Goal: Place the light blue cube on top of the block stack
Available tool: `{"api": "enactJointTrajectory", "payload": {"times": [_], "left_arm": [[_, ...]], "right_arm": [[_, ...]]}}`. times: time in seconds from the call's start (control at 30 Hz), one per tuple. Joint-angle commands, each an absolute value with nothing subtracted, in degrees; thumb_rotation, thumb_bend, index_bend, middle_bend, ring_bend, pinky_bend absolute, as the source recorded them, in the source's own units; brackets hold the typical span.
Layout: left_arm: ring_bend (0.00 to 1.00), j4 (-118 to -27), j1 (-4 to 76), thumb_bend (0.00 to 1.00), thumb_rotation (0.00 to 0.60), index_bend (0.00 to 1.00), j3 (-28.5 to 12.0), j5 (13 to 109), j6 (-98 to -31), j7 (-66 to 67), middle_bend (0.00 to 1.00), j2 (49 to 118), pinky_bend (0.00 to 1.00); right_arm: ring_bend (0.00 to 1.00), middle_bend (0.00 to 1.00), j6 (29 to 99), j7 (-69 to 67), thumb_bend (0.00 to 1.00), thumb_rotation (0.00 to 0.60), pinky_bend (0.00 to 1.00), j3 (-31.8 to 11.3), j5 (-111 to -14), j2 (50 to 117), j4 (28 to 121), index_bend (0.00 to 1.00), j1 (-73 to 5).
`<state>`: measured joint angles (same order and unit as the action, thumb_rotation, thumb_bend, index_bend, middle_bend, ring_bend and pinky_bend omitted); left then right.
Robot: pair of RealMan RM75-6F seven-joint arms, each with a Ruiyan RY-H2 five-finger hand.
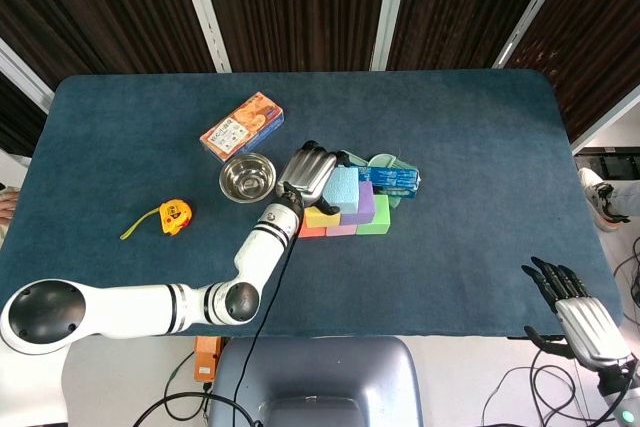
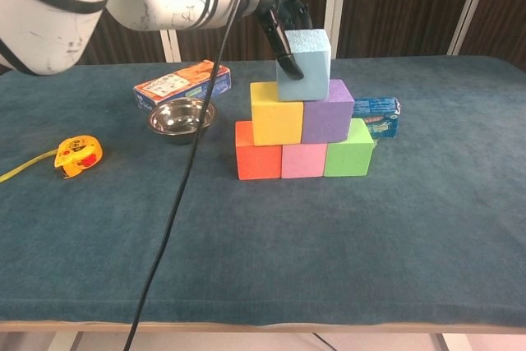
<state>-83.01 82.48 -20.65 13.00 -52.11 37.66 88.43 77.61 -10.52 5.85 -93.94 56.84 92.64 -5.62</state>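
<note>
We find the light blue cube (image 2: 305,65) seated atop the block stack (image 2: 301,132), straddling yellow and purple; the left hand (image 2: 279,18) pinches it; the right hand (image 1: 575,312) hangs spread, off-table

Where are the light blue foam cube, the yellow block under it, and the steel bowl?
light blue foam cube (image 2: 307,65), chest view, front face.
yellow block (image 2: 276,114), chest view, front face.
steel bowl (image 2: 182,118), chest view, front wall below the rim.

left robot hand (image 1: 305,171) grips light blue cube (image 1: 340,186) | atop block stack (image 1: 352,215)
</note>
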Motion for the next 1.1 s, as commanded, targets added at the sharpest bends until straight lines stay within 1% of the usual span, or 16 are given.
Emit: {"api": "enactJointTrajectory", "payload": {"times": [0.03,0.13,0.23,0.5,0.63,1.0,1.03,1.1], "left_arm": [[0.26,-83.0,82.5,0.00,0.600,0.33,-20.6,12.6,-52.1,37.8,0.40,88.4,0.17],[0.26,-83.1,82.6,0.00,0.600,0.33,-20.4,12.1,-52.1,38.2,0.40,88.3,0.17],[0.26,-83.2,82.9,0.00,0.581,0.33,-20.3,11.8,-52.3,38.7,0.40,88.3,0.16],[0.25,-83.1,82.9,0.00,0.488,0.32,-20.4,11.6,-53.0,38.9,0.39,88.3,0.16],[0.23,-83.3,82.9,0.00,0.465,0.32,-20.4,11.5,-52.9,39.0,0.38,88.2,0.16],[0.22,-84.0,82.7,0.00,0.468,0.31,-20.3,11.7,-51.7,38.6,0.36,87.3,0.16],[0.22,-84.2,82.7,0.00,0.469,0.31,-20.4,11.8,-51.6,38.5,0.36,87.2,0.16],[0.18,-85.2,82.6,0.00,0.469,0.29,-20.6,11.9,-51.4,38.4,0.30,86.4,0.15]], "right_arm": [[0.00,0.00,77.7,-10.5,0.24,0.600,0.00,5.8,-94.0,56.8,92.7,0.00,-5.6],[0.00,0.00,77.8,-10.6,0.24,0.600,0.00,5.8,-94.0,56.8,92.7,0.00,-5.5],[0.00,0.00,77.8,-10.6,0.24,0.600,0.00,5.8,-94.0,56.7,92.7,0.00,-5.5],[0.00,0.00,77.8,-10.7,0.24,0.600,0.00,5.8,-94.0,56.6,92.8,0.00,-5.5],[0.00,0.00,77.8,-10.7,0.24,0.600,0.00,5.8,-94.0,56.6,92.8,0.00,-5.5],[0.00,0.00,78.0,-10.5,0.24,0.600,0.00,5.6,-93.6,56.6,92.8,0.00,-5.3],[0.00,0.00,78.0,-10.5,0.24,0.600,0.00,5.6,-93.6,56.6,92.9,0.00,-5.3],[0.00,0.00,78.0,-10.6,0.24,0.600,0.00,5.6,-93.7,56.6,92.8,0.00,-5.3]]}}
